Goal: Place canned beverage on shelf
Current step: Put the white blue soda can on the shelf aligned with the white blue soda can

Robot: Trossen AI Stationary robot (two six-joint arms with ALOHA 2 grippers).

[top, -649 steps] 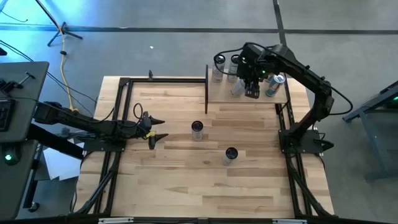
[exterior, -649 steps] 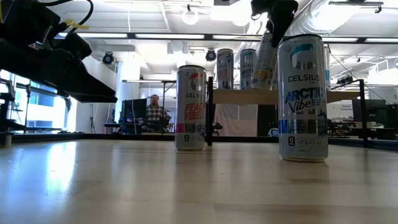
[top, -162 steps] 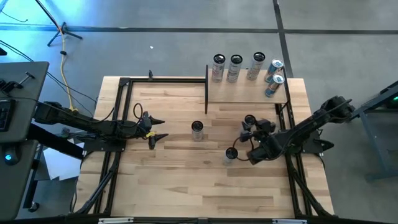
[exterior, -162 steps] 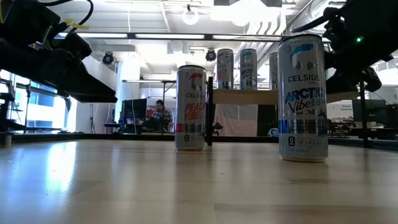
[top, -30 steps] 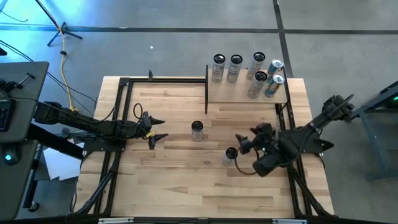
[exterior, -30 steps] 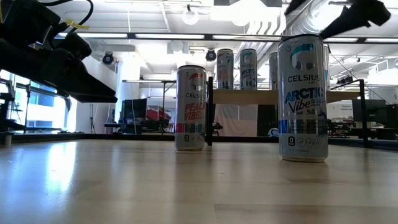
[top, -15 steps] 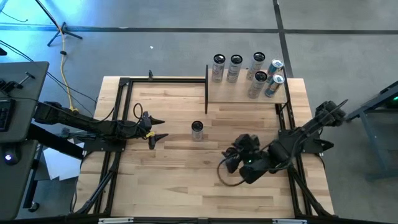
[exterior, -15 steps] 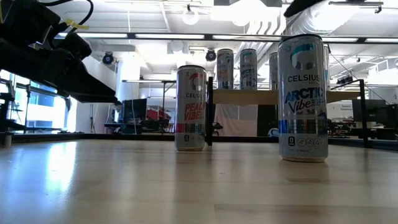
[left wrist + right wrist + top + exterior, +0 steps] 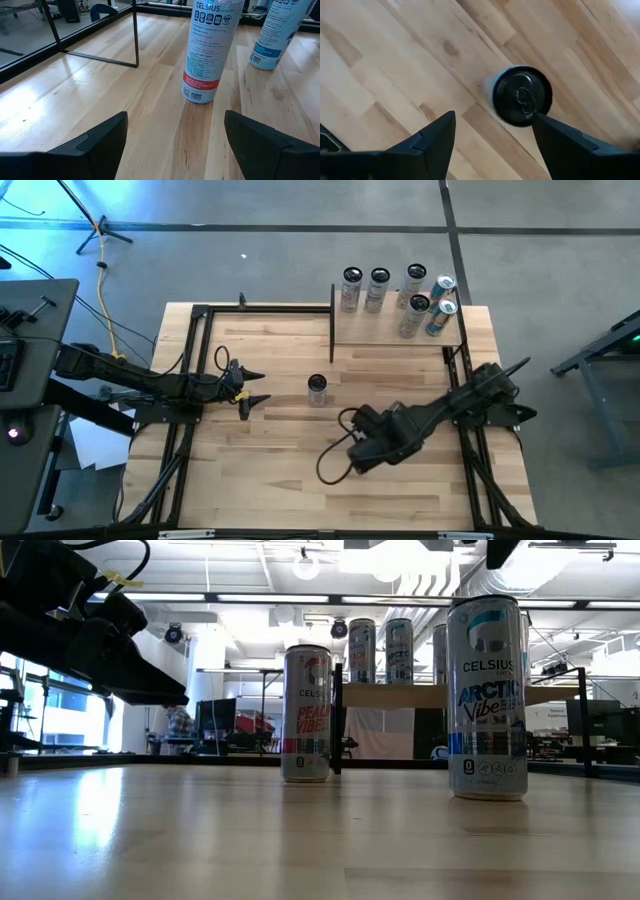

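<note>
The right gripper hangs over the middle of the wooden table, looking straight down on a blue can; its fingers stand apart, one tip at the can's dark top, nothing held. A red can stands upright just left of it. The left gripper waits low at the table's left, fingers spread wide. The shelf sits at the far right corner, carrying six cans. Grey floor surrounds the table; beyond it, a bright workshop with ceiling lights.
</note>
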